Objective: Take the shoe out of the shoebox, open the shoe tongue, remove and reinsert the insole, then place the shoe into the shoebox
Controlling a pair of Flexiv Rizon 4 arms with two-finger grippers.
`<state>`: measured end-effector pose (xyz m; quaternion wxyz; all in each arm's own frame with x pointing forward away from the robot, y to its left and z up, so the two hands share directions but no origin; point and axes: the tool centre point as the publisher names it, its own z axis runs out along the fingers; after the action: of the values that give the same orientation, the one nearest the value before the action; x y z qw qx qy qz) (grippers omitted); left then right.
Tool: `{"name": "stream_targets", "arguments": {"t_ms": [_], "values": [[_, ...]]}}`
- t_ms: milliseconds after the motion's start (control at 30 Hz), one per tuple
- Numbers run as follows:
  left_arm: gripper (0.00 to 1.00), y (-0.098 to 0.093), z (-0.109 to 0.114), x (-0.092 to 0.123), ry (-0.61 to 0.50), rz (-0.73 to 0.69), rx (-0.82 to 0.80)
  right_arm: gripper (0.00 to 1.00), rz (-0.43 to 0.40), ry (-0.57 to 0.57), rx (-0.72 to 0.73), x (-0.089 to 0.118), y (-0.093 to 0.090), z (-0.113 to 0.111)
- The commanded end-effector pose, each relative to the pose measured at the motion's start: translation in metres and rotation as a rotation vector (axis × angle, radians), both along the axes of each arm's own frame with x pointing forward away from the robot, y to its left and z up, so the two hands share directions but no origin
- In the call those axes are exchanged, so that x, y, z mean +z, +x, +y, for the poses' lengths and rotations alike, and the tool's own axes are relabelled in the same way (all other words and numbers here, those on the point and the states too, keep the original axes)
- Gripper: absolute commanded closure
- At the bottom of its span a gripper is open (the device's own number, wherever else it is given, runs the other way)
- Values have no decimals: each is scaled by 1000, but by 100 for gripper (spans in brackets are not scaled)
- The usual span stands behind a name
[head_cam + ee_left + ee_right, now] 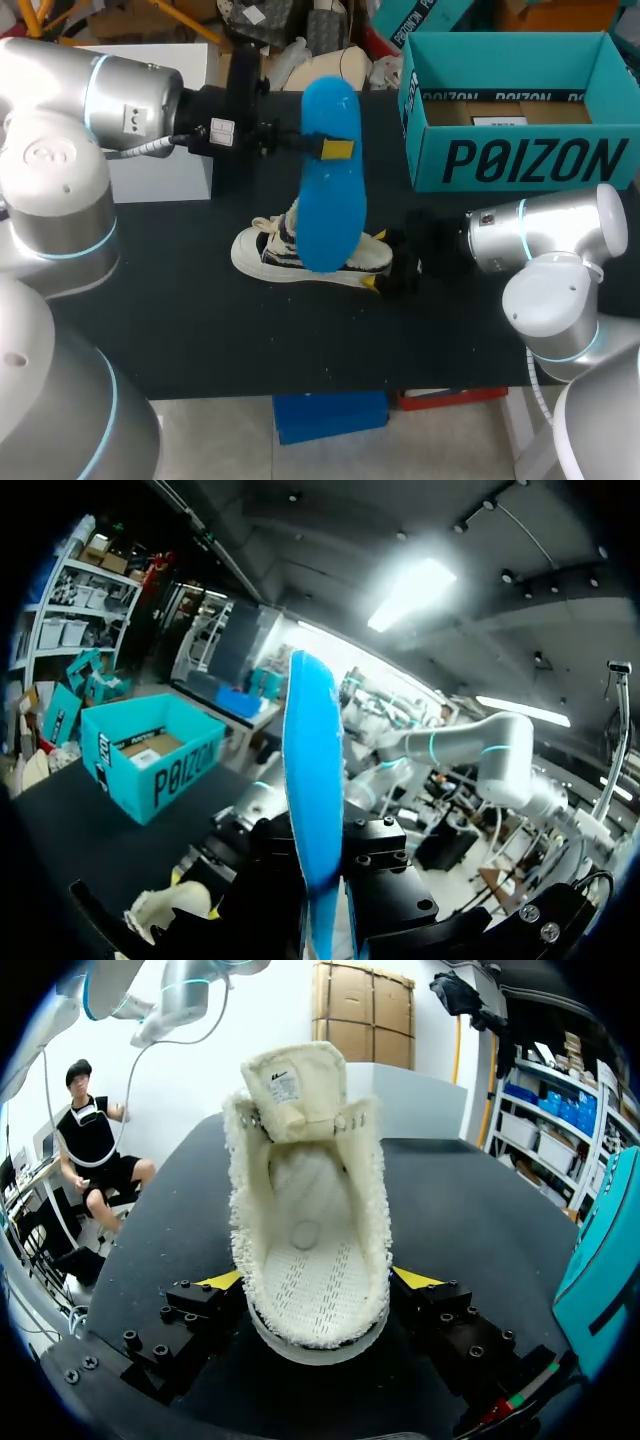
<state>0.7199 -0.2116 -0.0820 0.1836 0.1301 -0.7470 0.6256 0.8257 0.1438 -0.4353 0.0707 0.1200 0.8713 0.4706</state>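
Insole held above the opened shoe, just pulled out and being lifted away.

My left hand (337,150) pinches the blue insole (330,200) upright above the shoe (270,255). The shoe lies on the table (200,330) with its tongue (300,1080) folded back. My right hand (378,260) is pressed onto the heel from both sides. To reinsert it well later, I judge I should tip the insole's toe end down and slide it in under the tongue, with a firm right grip so the shoe cannot skid. The open teal shoebox (520,160) stands well apart at the right. It has bold dark lettering on its side, and the tongue bears a small printed label (283,1087).
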Motion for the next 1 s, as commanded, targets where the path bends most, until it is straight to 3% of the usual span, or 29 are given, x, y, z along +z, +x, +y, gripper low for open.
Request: {"name": "stream_targets", "arguments": {"t_ms": [33,600,967,1000], "values": [[100,-17,-1,20,26,21,25,100,2,-1,-1,-2,1,0],[100,-68,-23,103,-9,-53,-43,100,2,-1,-1,-2,1,0],[100,-80,-27,116,-22,-78,-38,100,2,-1,-1,-2,1,0],[100,-80,-27,116,-22,-78,-38,95,2,-1,-1,-2,1,0]]}}
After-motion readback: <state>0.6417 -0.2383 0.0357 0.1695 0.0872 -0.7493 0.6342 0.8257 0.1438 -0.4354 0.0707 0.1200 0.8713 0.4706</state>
